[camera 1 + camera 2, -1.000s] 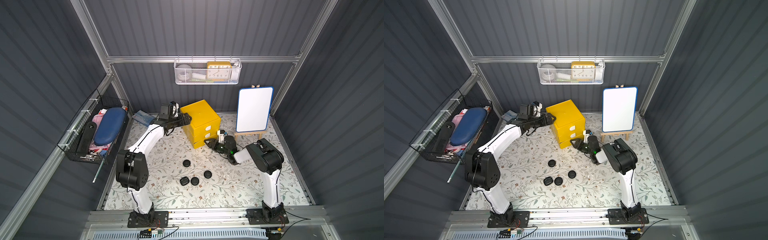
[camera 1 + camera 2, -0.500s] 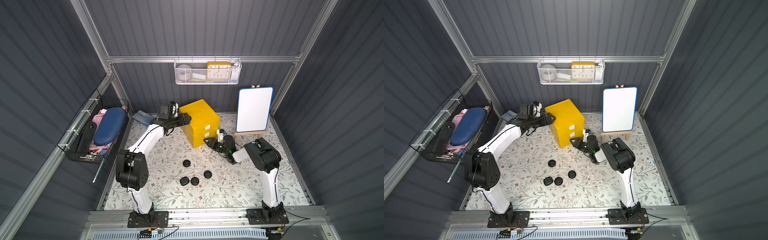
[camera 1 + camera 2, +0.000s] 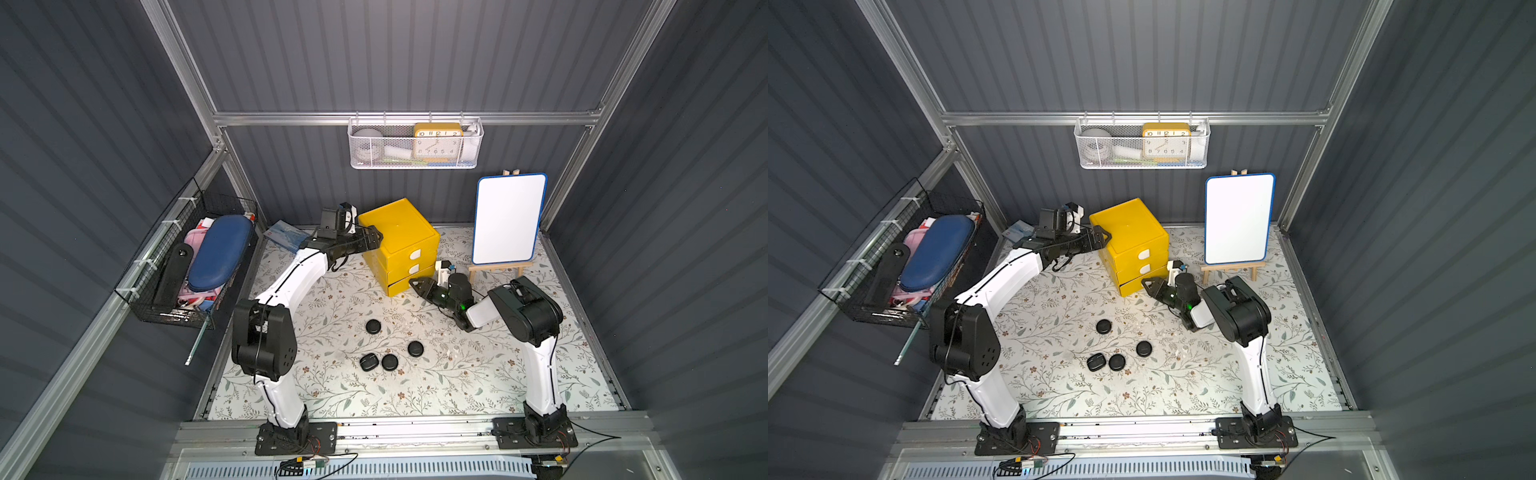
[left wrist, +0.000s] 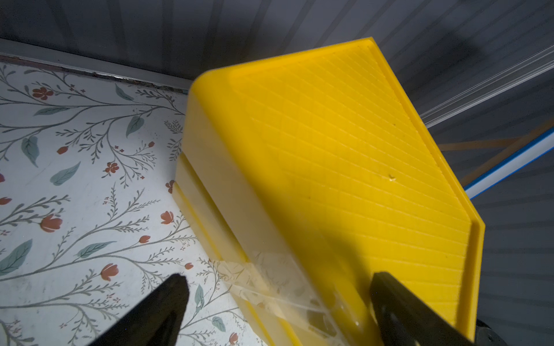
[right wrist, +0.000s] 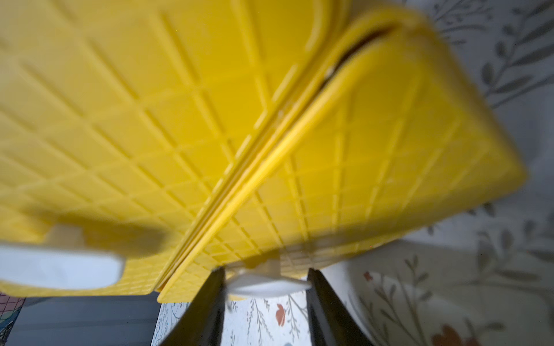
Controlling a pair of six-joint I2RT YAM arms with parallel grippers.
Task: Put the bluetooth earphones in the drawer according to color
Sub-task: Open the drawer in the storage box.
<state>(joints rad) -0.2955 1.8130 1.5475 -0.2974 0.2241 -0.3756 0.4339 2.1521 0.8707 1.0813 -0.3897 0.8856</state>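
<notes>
Several black bluetooth earphones point(image 3: 373, 326) point(image 3: 1103, 326) lie loose on the floral table in both top views; no other colors show. The yellow three-drawer cabinet point(image 3: 399, 232) point(image 3: 1129, 226) stands at the back. My right gripper point(image 3: 415, 284) point(image 3: 1147, 283) point(image 5: 265, 278) is low at the bottom drawer point(image 3: 401, 286), shut on its white handle point(image 5: 266, 286), which spans the gap between both fingers. That drawer stands slightly out. My left gripper point(image 3: 374, 237) point(image 3: 1102, 237) point(image 4: 278, 280) is open, straddling the cabinet's upper left edge.
A whiteboard on an easel point(image 3: 509, 218) stands right of the cabinet, close behind the right arm. A white wire basket point(image 3: 415, 143) hangs on the back wall. A black wire basket point(image 3: 199, 266) hangs on the left wall. Clear tape point(image 4: 269, 281) sticks to the cabinet's side.
My right gripper's jaws have narrowed onto the bottom drawer's handle. The left arm and the black cases have not moved.
</notes>
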